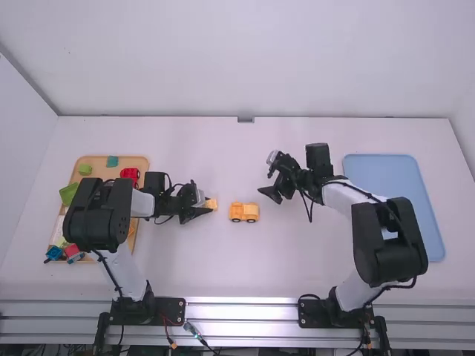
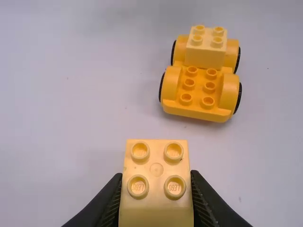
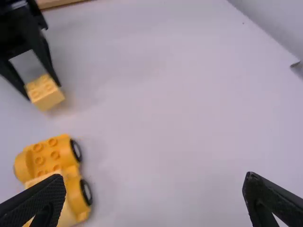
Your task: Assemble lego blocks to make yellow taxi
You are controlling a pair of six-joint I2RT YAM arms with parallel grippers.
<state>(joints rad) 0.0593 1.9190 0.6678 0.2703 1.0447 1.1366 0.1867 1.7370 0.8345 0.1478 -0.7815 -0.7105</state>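
My left gripper (image 1: 202, 211) is left of the table's middle, shut on a pale yellow block (image 1: 212, 204). In the left wrist view the left gripper (image 2: 156, 198) pinches that block (image 2: 156, 168) by its sides, studs showing. Beside it, apart, stands the orange-yellow wheeled car base (image 1: 238, 213), with a pale yellow block (image 2: 206, 47) on one end and bare studs on the other end of the base (image 2: 198, 93). My right gripper (image 1: 272, 196) is to the right of the base, its fingers wide apart with nothing between them in the right wrist view (image 3: 155, 196).
A wooden tray (image 1: 141, 161) at the left holds several pieces, among them a green block (image 1: 69, 193) and a red one (image 1: 130, 173), partly under the left arm. A blue tray (image 1: 428, 215) lies at the right, partly behind the right arm.
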